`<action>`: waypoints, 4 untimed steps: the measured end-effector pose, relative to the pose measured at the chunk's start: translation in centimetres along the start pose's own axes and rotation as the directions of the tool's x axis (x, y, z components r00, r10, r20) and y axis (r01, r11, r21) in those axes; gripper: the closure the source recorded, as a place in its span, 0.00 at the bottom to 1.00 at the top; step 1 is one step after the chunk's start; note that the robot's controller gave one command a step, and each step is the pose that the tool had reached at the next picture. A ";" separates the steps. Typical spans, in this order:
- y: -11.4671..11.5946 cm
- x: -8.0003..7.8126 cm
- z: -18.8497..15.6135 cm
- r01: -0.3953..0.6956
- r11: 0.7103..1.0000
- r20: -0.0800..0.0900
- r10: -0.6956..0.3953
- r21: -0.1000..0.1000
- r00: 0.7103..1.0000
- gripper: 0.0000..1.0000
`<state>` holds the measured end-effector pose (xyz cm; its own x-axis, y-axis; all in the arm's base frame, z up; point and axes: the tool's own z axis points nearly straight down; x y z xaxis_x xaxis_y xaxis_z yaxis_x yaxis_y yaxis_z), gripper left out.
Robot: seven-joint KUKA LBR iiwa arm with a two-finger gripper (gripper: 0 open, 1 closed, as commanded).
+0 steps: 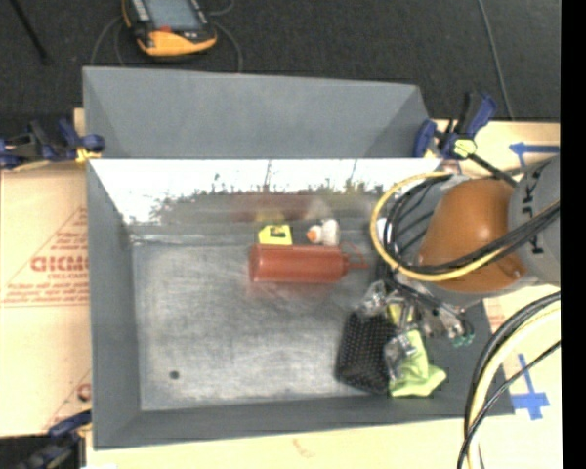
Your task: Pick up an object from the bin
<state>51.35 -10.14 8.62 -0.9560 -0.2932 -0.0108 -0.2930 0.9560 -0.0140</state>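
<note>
My gripper [407, 314] hangs low over the bin's front right corner, under the arm's wrist. Just below it lies a black mesh thing [362, 353], near the front of the bin. Beside that, a crumpled yellow-green thing [419, 380] rests in the corner with something clear and shiny [404, 350] on top of it. The gripper is directly above these three, and whether it touches any of them is hidden by the wrist.
A red oblong bottle [296, 264] lies on its side towards the back middle. Behind it, by the back wall, sit a small yellow block [273, 234] and a small white and orange piece [323, 232]. The bin's left half is bare grey floor.
</note>
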 end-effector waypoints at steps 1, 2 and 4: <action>-0.1 -0.8 -3.6 0.000 1.000 -0.013 0.000 -0.014 1.000 1.00; 0.6 -3.9 -9.6 -0.095 0.995 -0.013 0.095 -0.014 0.995 1.00; 5.8 -8.6 -11.0 0.255 0.967 -0.002 -0.255 -0.013 0.967 0.00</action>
<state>57.73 -1.99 19.61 -0.8499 -0.5269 -0.0051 -0.5268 0.8500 -0.0035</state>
